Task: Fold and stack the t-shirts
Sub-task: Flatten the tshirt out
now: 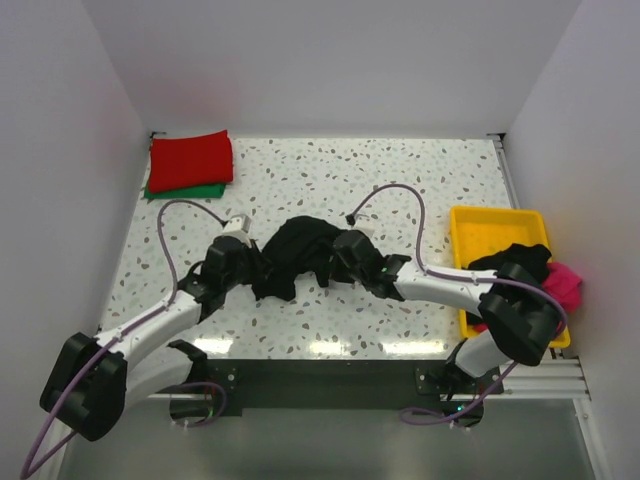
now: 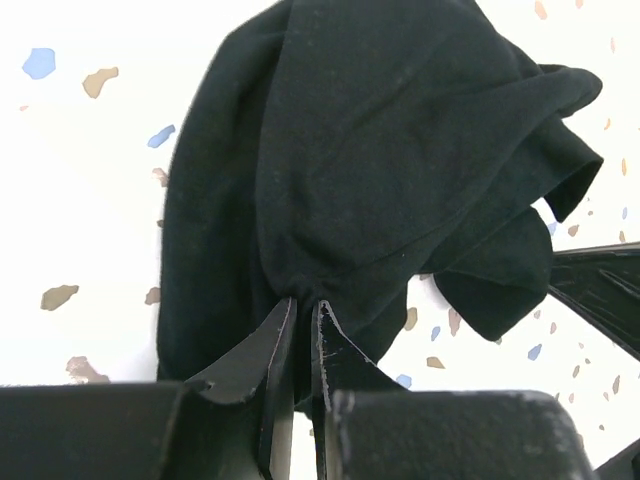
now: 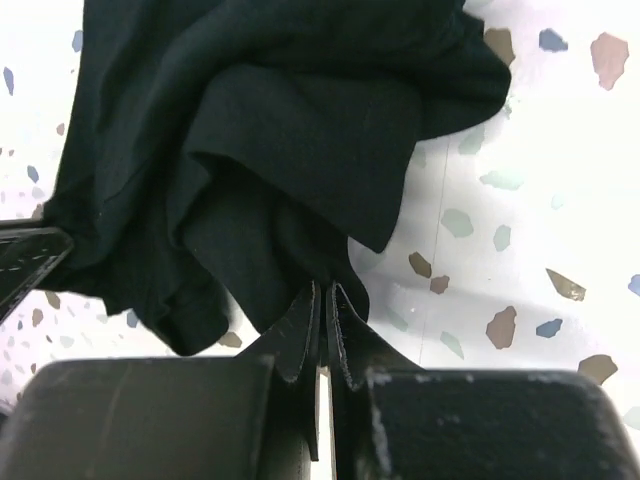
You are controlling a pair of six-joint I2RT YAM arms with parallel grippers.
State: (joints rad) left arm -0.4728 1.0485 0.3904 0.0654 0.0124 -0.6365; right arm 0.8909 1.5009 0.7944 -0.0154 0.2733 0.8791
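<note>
A crumpled black t-shirt (image 1: 294, 252) lies bunched at the table's middle. My left gripper (image 1: 250, 262) is shut on the shirt's left edge; in the left wrist view the fingers (image 2: 300, 310) pinch the black cloth (image 2: 380, 160). My right gripper (image 1: 340, 255) is shut on its right edge; in the right wrist view (image 3: 325, 290) the cloth (image 3: 270, 150) hangs from the closed jaws. A folded red t-shirt (image 1: 191, 160) lies on a folded green one (image 1: 185, 190) at the far left. A black shirt (image 1: 512, 258) and a pink one (image 1: 565, 283) lie in the tray.
A yellow plastic tray (image 1: 480, 228) stands at the right edge of the speckled table (image 1: 330, 170). White walls close in the back and both sides. The arm bases sit on a dark rail at the near edge.
</note>
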